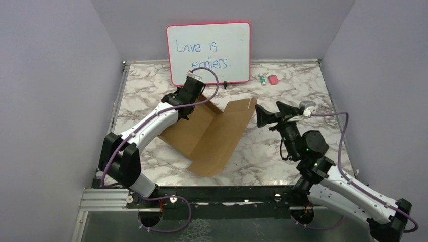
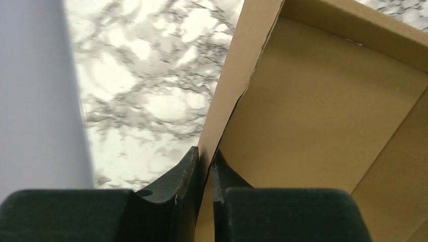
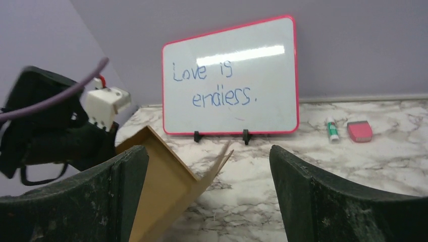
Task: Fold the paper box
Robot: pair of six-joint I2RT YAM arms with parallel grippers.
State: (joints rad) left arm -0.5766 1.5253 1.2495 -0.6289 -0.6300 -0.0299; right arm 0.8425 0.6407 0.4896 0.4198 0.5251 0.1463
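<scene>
While the paper box lies partly folded at the centre of the top view on the table, its open inside shows bare brown panels. Only the left wrist view shows the left gripper pinching a raised wall, one finger inside and one outside. The left arm reaches forward. The right gripper hovers just right of the box, jaws wide, facing the whiteboard.

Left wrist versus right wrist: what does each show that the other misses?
Only left wrist: the left end effector pinching a raised wall of the paper box, seen close. Only right wrist: the whiteboard, a pink eraser, a small tube beside it, and the right end effector standing open. Both: the paper box and marble table.
</scene>
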